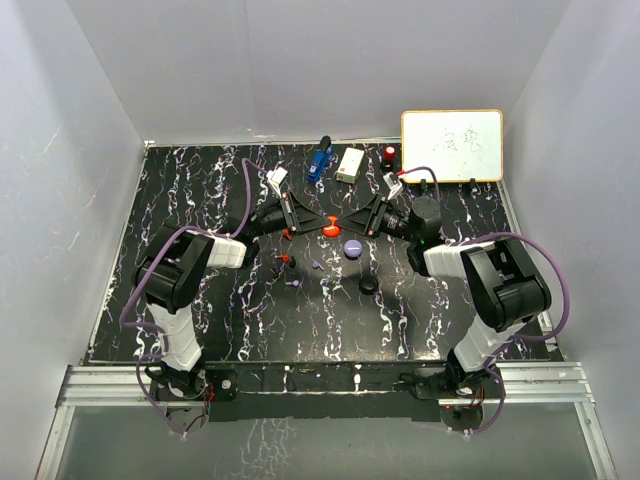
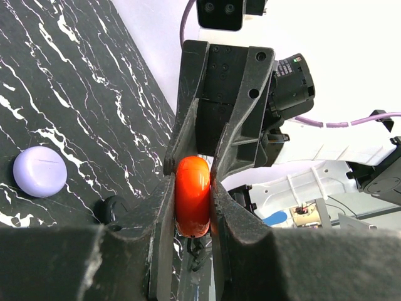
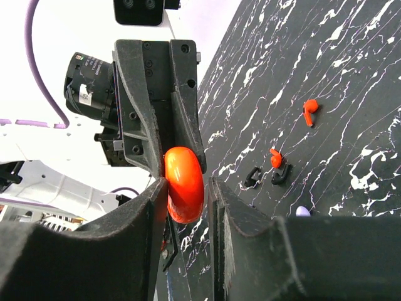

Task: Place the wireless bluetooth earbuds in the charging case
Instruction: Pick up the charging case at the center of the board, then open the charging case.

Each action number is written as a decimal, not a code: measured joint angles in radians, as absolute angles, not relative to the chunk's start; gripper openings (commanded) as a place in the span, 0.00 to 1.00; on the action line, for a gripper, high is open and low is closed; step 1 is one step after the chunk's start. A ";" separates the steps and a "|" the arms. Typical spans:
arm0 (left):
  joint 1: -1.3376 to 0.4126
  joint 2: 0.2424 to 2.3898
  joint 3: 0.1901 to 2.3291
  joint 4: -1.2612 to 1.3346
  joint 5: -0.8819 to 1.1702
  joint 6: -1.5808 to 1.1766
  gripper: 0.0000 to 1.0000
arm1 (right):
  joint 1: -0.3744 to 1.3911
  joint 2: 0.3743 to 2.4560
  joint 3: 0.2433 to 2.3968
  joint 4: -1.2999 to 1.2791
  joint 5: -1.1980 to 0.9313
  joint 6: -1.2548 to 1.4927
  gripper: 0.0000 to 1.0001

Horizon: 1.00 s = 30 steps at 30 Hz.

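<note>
l gripper [image 2: 192, 187] jaws nearly closed, clamped on red case [image 2: 192, 204], held edge-on btwn its pads. r gripper [image 3: 187, 183] faces it head-on from the opp side, jaws also narrow, tips around the same case but not closed on it, so it hangs btwn the 2 grippers above the table [image 1: 200, 200]. one red earbud [image 3: 309, 111] lies on the table out past the r jaws, well apart from the case. a 2nd red earbud [image 3: 275, 158] sits nearer, just beside two black buds [image 3: 281, 174]. lavender case [image 2: 40, 172] lies flat, off to the side of the l jaws, not touching.
</note>
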<state>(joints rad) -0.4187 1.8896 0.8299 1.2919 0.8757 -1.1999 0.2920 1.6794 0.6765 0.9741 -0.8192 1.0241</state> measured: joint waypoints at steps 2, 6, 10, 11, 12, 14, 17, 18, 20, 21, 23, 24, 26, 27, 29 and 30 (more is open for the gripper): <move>-0.419 1.890 0.830 1.298 0.876 -1.205 0.00 | 0.292 1.686 0.677 0.987 -0.823 1.029 0.30; -0.420 1.890 0.830 1.302 0.876 -1.211 0.00 | 0.292 1.693 0.676 1.008 -0.829 1.041 0.25; -0.422 1.890 0.830 1.309 0.875 -1.216 0.00 | 0.290 1.698 0.676 1.026 -0.837 1.051 0.14; -0.422 1.890 0.830 1.310 0.876 -1.217 0.00 | 0.289 1.700 0.676 1.029 -0.839 1.053 0.12; -0.422 1.890 0.830 1.310 0.875 -1.217 0.00 | 0.289 1.702 0.676 1.034 -0.841 1.055 0.10; -0.422 1.891 0.830 1.310 0.875 -1.217 0.00 | 0.288 1.707 0.676 1.042 -0.843 1.058 0.07; -0.423 1.891 0.830 1.312 0.876 -1.221 0.33 | 0.287 1.708 0.672 1.056 -0.844 1.068 0.05; -0.424 1.891 0.830 1.313 0.876 -1.222 0.41 | 0.286 1.708 0.669 1.064 -0.844 1.074 0.04; -0.426 1.891 0.830 1.314 0.876 -1.221 0.60 | 0.285 1.708 0.661 1.081 -0.845 1.082 0.04; -0.427 1.891 0.830 1.311 0.876 -1.219 0.69 | 0.284 1.708 0.657 1.087 -0.845 1.086 0.04; -0.428 1.891 0.830 1.301 0.874 -1.210 0.84 | 0.281 1.708 0.656 1.092 -0.845 1.097 0.04; -0.428 1.891 0.830 1.291 0.871 -1.204 0.92 | 0.278 1.708 0.655 1.097 -0.844 1.100 0.03; -0.428 1.890 0.830 1.258 0.859 -1.184 0.99 | 0.271 1.708 0.651 1.105 -0.843 1.105 0.02; -0.428 1.887 0.830 1.232 0.848 -1.169 0.99 | 0.267 1.708 0.647 1.107 -0.843 1.106 0.02; -0.427 1.876 0.826 1.177 0.823 -1.141 0.99 | 0.260 1.708 0.638 1.105 -0.838 1.106 0.02; -0.427 1.864 0.820 1.141 0.806 -1.120 0.99 | 0.258 1.708 0.636 1.100 -0.835 1.105 0.02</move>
